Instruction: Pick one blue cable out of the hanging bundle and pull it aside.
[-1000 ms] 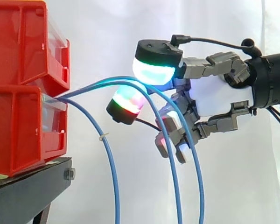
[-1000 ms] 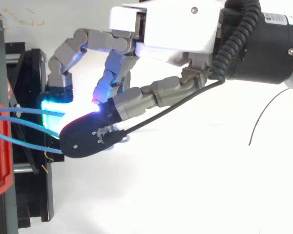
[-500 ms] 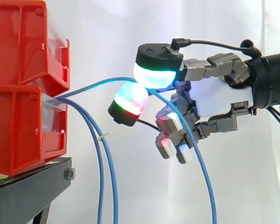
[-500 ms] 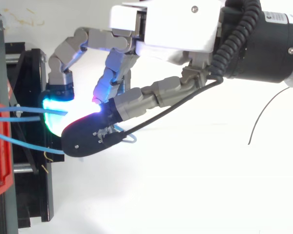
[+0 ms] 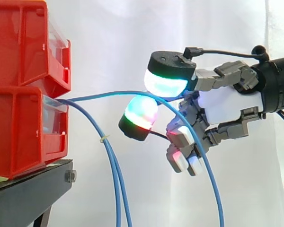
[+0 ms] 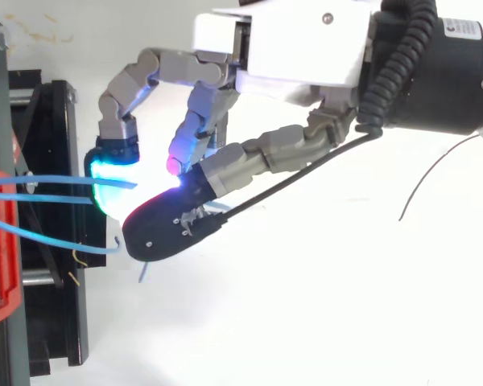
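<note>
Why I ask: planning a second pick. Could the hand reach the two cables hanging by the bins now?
Probably not yet: the hand pinches one blue cable. Otherwise nothing stands between it and the two hanging cables.

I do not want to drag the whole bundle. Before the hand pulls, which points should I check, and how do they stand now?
1. Only one blue cable sits between the pads of the hand: ok.
2. The other two cables hang clear of the hand: ok.
3. Pinch firm enough for pulling: cannot tell.
4. Blue cable free of the others at the lower red bin: cannot tell.
</note>
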### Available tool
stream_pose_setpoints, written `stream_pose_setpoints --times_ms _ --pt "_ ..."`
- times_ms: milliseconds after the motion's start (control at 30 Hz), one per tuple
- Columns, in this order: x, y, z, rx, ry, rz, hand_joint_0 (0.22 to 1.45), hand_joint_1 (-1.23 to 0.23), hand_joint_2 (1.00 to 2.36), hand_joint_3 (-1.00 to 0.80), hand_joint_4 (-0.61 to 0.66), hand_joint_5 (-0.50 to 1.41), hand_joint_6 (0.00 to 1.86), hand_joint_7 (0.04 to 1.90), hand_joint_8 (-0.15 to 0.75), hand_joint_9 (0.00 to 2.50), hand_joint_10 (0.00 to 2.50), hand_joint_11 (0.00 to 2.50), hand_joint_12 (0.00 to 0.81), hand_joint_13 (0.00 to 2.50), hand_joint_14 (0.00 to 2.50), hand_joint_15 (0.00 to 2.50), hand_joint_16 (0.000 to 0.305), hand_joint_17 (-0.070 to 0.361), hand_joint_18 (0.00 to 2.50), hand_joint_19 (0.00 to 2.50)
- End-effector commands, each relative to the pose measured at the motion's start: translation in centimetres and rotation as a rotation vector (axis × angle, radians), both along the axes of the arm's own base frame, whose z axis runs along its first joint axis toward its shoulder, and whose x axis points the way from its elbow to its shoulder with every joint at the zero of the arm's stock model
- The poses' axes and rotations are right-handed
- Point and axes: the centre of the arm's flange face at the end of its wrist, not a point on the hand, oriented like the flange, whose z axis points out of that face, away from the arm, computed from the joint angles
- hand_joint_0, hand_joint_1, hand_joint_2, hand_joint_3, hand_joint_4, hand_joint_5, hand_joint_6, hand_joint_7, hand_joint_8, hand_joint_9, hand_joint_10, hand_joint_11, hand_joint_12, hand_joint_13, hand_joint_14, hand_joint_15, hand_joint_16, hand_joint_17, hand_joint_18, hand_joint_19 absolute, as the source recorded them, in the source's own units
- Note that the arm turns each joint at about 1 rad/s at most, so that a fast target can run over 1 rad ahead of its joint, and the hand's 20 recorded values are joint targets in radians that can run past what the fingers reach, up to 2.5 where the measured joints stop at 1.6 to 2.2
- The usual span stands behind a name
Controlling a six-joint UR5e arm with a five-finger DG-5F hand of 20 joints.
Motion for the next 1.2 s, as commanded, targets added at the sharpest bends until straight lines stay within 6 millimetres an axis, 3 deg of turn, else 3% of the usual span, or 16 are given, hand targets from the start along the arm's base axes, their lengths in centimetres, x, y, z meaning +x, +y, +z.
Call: stream_pose_setpoints --times_ms 0,100,200,400,533,733,967,1167 --pt "-0.03 0.14 0.01 -0.001 0.003 0.002 0.49 -0.56 1.0 -0.5 -0.03 -0.14 0.9 0.84 0.281 1.18 0.02 0.78 0.371 0.98 0.02 0.72 0.052 0.116 0.81 0.79" --pt "-0.01 0.25 0.01 -0.001 0.003 0.003 0.52 -0.51 1.0 -0.5 -0.04 -0.14 0.89 0.87 0.278 1.18 0.02 0.79 0.366 0.97 0.02 0.72 0.049 0.111 0.79 0.81" --pt "-0.04 0.25 0.12 -0.001 0.002 0.003 0.56 -0.51 1.01 -0.38 -0.05 -0.14 0.89 0.89 0.27 1.19 0.02 0.79 0.354 0.97 0.02 0.72 0.047 0.105 0.77 0.82" --pt "-0.04 0.24 0.12 -0.001 0.002 0.002 0.56 -0.65 1.01 -0.17 -0.02 -0.13 0.89 0.89 0.313 1.21 0.02 0.78 0.396 1.01 0.02 0.69 0.056 0.126 0.86 0.77" --pt "-0.02 0.35 0.12 -0.001 0.002 0.003 0.57 -0.73 1.02 -0.13 -0.02 -0.13 0.91 0.87 0.293 1.18 0.02 0.78 0.383 0.99 0.02 0.7 0.053 0.119 0.85 0.77" --pt "-0.01 0.45 0.12 -0.001 0.002 0.003 0.6 -0.82 1.02 -0.22 -0.01 -0.15 0.92 0.87 0.257 1.12 0.02 0.79 0.348 0.95 0.02 0.71 0.046 0.103 0.8 0.79" --pt "-0.01 0.47 0.12 -0.001 0.002 0.005 0.64 -0.83 1.0 -0.49 0.0 -0.16 0.92 0.83 0.246 1.11 0.02 0.8 0.344 0.95 0.03 0.71 0.045 0.101 0.81 0.78" --pt "0.01 0.59 0.12 -0.001 0.002 0.006 0.51 -0.63 1.0 -0.5 0.0 -0.15 0.91 0.83 0.281 1.16 0.02 0.79 0.369 0.97 0.02 0.71 0.05 0.112 0.83 0.79"
